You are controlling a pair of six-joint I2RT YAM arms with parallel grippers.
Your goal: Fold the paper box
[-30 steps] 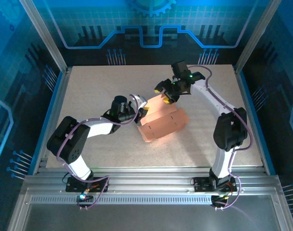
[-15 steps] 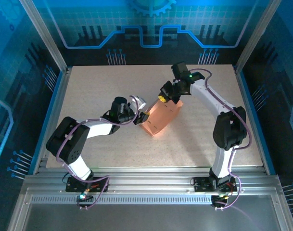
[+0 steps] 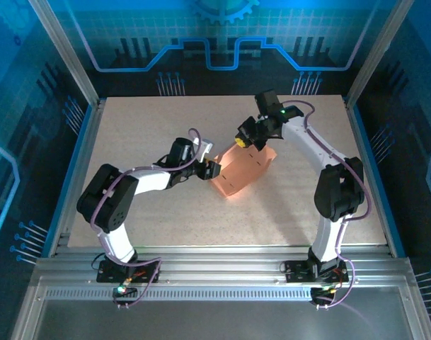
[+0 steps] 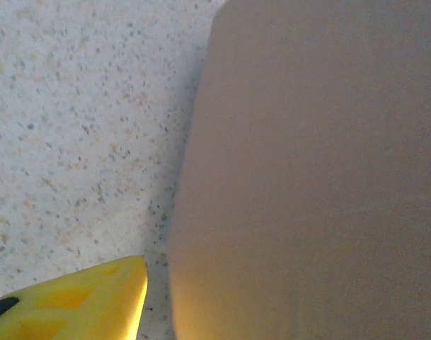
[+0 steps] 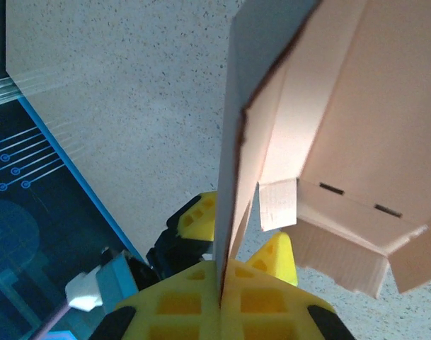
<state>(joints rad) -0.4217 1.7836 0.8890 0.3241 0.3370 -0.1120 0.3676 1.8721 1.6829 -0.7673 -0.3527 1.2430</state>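
Note:
The paper box (image 3: 247, 168), salmon-pink cardboard, stands partly opened on the table's middle with its flaps loose. My right gripper (image 3: 243, 140) is shut on the box's upper far panel; in the right wrist view its pads (image 5: 220, 294) pinch that panel's edge, and the box (image 5: 342, 106) hangs open beyond. My left gripper (image 3: 214, 168) sits at the box's left end, open. Its two yellow fingers (image 5: 195, 216) stand apart on either side of the pinched panel. In the left wrist view one yellow finger (image 4: 95, 301) lies beside a broad box panel (image 4: 307, 170).
The speckled tabletop (image 3: 144, 127) is bordered by a blue rim (image 3: 79, 163) and aluminium posts at the back corners. A ribbed metal rail (image 3: 215, 265) runs along the near edge by the arm bases.
The right gripper has shut on the box's panel. The left gripper has let go, opened, and moved lower.

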